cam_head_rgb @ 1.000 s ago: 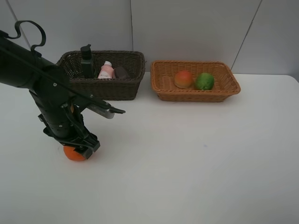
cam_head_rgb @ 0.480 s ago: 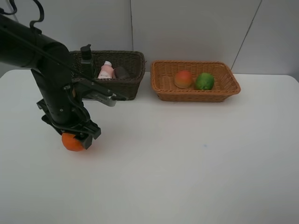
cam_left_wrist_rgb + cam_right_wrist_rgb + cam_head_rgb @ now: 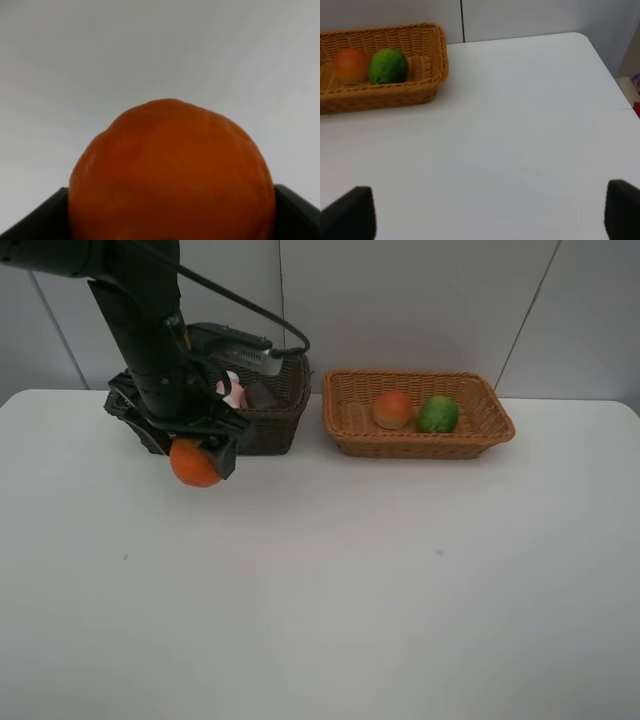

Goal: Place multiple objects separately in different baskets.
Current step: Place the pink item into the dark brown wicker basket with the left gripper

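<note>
White desk [image 3: 330,590] fills my view. My left gripper [image 3: 200,455] clamps the orange [image 3: 194,463] above the desk, by the dark basket [image 3: 262,415] at the far left edge. My right gripper's [image 3: 485,212] fingers [image 3: 350,212] spread apart, clasping nothing.

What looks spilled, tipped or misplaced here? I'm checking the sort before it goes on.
Nothing stands out. The orange is held in the left gripper, clear of the table. The peach-like fruit and green fruit sit inside the tan basket; the pink bottle is in the dark basket.
</note>
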{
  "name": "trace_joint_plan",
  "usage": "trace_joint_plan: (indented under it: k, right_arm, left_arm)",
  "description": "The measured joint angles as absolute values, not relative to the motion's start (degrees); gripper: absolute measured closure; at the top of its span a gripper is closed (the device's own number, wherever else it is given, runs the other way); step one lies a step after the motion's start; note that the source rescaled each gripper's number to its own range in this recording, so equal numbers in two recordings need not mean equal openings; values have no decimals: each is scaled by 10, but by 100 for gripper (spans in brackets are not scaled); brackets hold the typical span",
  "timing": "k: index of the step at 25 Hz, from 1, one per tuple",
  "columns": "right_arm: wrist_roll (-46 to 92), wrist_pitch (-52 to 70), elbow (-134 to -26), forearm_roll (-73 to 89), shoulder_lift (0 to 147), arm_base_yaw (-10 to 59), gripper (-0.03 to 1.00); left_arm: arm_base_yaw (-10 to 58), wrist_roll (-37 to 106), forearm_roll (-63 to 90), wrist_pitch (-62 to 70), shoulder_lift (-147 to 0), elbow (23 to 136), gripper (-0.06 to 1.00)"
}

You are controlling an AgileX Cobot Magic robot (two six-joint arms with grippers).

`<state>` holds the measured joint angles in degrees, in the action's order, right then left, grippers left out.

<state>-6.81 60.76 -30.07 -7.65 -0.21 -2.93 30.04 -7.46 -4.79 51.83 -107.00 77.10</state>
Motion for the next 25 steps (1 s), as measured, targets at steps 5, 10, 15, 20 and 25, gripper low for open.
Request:
trace_joint_plan:
  k: [5,10,15,20,25]
  right_arm:
    - [-68,608,-301,-77,-2,-29,-1]
    - [-68,608,-301,-77,-2,-29,-1]
    - [-68,608,-301,-77,-2,-29,-1]
    - [-68,608,-301,-77,-2,-29,-1]
    - [-68,608,-301,-77,-2,-29,-1]
  left_arm:
    - [330,-68,-26,537,-1140,892,3]
    - [355,-68,-24,544,-1211,1010,3]
    - [375,-68,-24,498,-1257,1088,3]
    - [382,-68,-24,386,-1270,1099,3]
    - [382,-68,-27,295,-1294,1099,3]
